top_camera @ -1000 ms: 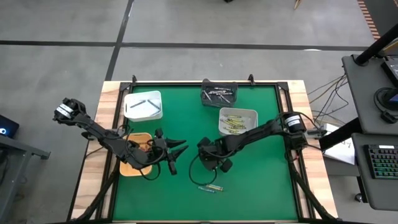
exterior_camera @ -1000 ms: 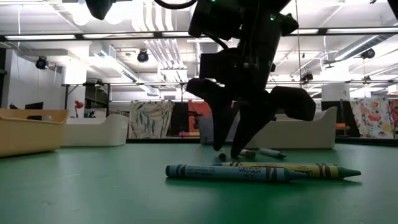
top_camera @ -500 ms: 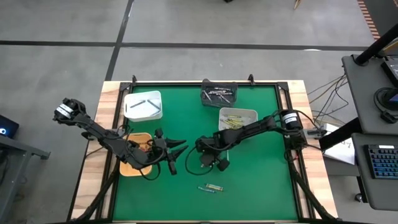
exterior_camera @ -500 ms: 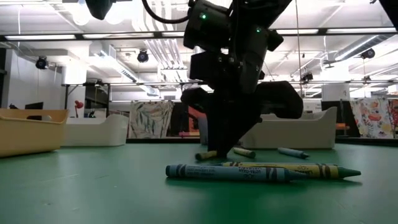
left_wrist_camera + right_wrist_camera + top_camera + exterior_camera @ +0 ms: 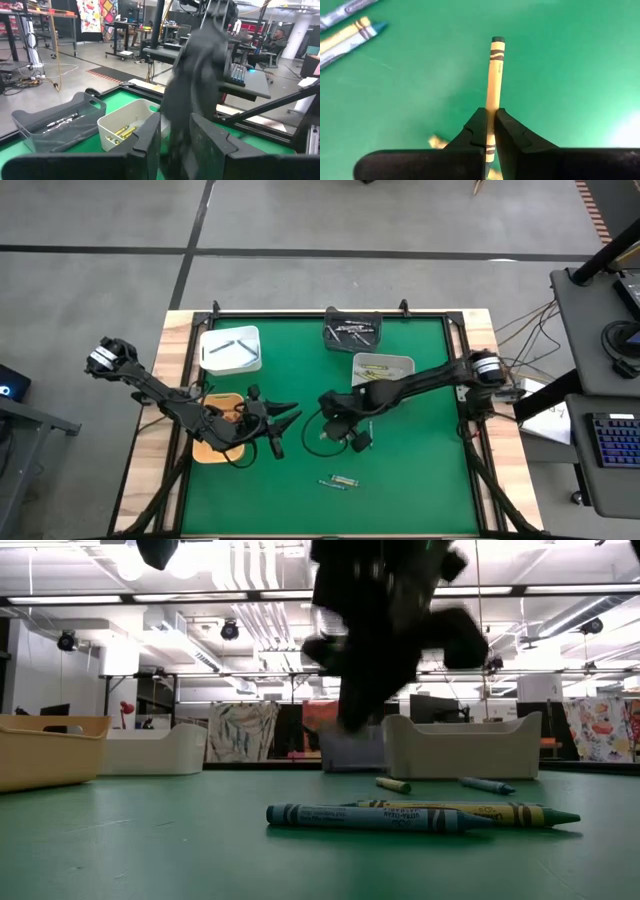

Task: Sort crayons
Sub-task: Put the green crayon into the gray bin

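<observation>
My right gripper hangs over the middle of the green mat, shut on a yellow crayon. In the low view it is a blur well above the mat. Three crayons, two blue and one yellow, lie flat side by side near the front edge. Farther back lie another yellow one and another blue one. My left gripper waits open at the mat's left, beside the orange tray. My right gripper pinches the yellow crayon between its two fingertips, near its middle. The fingers point down and lie across the crayon. About half its length sticks out past them to its dark tip. It is lifted clear of the mat.
A white tray stands at the far left, a dark tray at the far middle, and a white tray holding yellow crayons just right of centre. A black cable loops from the right arm, above the mat.
My right gripper stood open at the mat over a yellow crayon, has shut on it and risen, lifting it clear. It has also shifted a little toward the far edge. The other crayons lie where they were.
</observation>
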Robot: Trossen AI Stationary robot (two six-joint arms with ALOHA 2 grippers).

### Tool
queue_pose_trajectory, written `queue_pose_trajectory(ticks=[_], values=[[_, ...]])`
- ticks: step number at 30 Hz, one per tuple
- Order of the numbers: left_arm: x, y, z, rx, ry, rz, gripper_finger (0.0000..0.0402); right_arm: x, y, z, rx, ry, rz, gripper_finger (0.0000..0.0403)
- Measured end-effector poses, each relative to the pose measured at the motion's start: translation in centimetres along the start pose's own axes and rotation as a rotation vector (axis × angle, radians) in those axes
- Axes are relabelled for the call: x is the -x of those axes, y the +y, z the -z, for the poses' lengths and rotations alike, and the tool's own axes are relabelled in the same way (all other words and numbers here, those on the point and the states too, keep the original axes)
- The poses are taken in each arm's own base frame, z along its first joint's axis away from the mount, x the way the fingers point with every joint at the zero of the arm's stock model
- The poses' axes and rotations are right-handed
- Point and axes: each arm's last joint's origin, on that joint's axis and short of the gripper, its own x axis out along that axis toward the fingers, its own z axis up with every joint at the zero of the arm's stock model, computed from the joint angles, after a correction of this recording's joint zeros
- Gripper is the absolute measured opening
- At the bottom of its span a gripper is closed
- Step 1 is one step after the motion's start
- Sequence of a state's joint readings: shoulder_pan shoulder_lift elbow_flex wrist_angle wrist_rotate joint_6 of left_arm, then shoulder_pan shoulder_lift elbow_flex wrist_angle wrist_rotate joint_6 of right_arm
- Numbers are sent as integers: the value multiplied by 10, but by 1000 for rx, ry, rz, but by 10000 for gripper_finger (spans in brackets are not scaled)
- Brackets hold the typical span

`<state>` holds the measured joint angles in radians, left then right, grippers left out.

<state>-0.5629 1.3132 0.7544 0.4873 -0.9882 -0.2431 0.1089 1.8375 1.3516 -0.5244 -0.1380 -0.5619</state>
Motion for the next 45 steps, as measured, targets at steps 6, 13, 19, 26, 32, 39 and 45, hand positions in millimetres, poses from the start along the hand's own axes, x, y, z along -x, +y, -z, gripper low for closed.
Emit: queue_pose_trajectory(ticks=[6,13,19,26,32,39,45], values=[[0,0,-1,-7,-3,0,87,55,-4,3,-161,73,203,9],[1,1,-2,-25,-5,0,87,109,-14,39,-435,163,288,8],[1,1,-3,-44,-6,1,87,128,-18,83,-607,227,314,8],[1,1,-3,-66,-6,0,87,112,-17,140,-760,337,313,8],[0,2,-3,-68,-7,-3,87,91,-17,177,-845,375,324,9],[-1,3,-3,-69,-8,-9,87,84,-17,184,-839,355,341,9],[-2,3,-4,-69,-8,-12,87,84,-18,184,-842,347,346,35]])
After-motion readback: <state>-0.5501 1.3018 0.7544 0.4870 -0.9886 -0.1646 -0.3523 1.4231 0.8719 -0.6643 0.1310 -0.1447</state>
